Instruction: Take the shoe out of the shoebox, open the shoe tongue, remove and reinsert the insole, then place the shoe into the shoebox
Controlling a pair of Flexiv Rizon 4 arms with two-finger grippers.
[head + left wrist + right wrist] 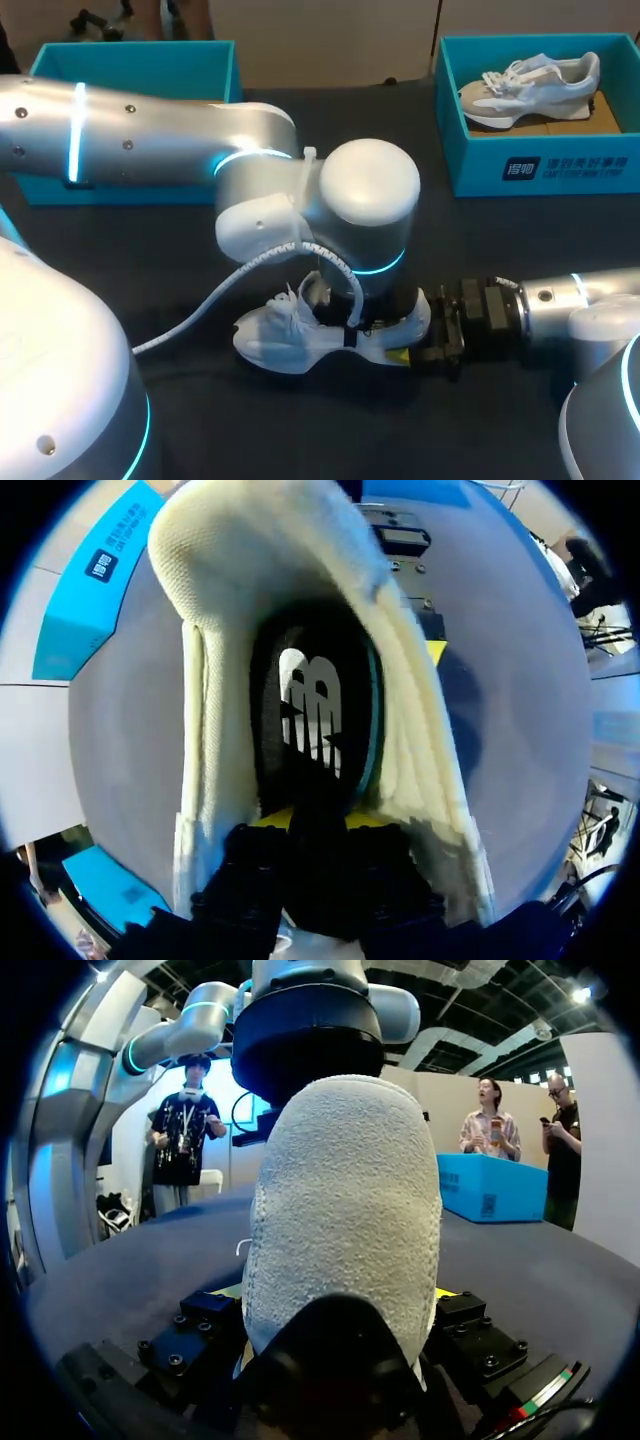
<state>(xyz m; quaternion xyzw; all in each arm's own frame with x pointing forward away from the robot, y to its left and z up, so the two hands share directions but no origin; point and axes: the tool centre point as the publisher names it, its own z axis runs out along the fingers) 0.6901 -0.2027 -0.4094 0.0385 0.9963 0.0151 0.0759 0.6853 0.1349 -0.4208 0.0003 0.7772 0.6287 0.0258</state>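
So, a dark table [150,260] is seen from above, with most of its middle covered by the big silver left arm [150,130], which is brought in from the left and bent straight down over the shoe. The right arm [570,300] is laid low along the near right side, pointed left.

2 teal shoeboxes are parked at the far edge. The left shoebox [225,75] is at the far left, partly hidden behind the left arm. The right shoebox [560,165] is at the far right, and a grey and white spare shoe [530,88] is standing upright in it.

The shoe [290,345] itself, the white 1, is out of both boxes and set on the table near the middle, toe to the left and heel to the right, well apart from either box.

The right gripper [400,352] is clamped on the shoe's heel, 1 finger pressed on each side of it.

The left gripper [320,822] is hung right over the shoe's mouth, at the edge of the opening. It's mostly closed, but whether it's pinching something can't be told, tbh.

The dark insole [315,720] is seen lying flat inside the shoe, ahead of the left gripper.
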